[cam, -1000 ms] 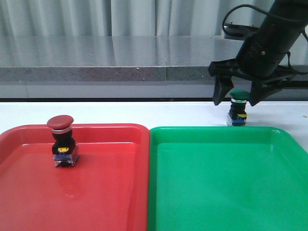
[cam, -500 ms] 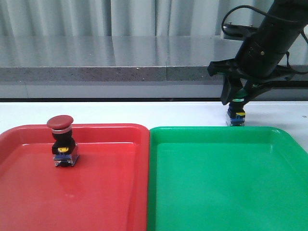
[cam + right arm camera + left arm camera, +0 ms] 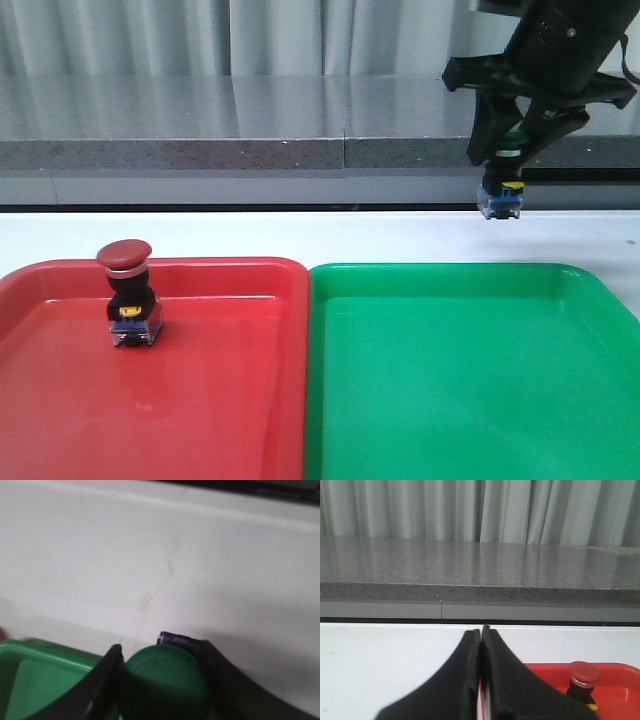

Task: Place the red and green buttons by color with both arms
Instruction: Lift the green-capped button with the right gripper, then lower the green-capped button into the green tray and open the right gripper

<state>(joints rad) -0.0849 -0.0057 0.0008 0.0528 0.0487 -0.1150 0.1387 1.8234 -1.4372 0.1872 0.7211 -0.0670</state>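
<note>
Green button (image 3: pixel 501 187) is clamped at the cap by the right gripper (image 3: pixel 510 150) jaws, clear above the white worktop (image 3: pixel 300 235) behind the green tray (image 3: pixel 440 272); judged step: carry, then lower into that tray. Red button (image 3: pixel 128 292) stands in the red tray (image 3: pixel 250 268); left gripper (image 3: pixel 481 645) jaws are pressed together, empty.

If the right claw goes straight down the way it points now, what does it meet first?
Probably the bare white table. The right claw holds the green button in the air, seemingly just behind the green tray's far rim; depth is unclear.
</note>
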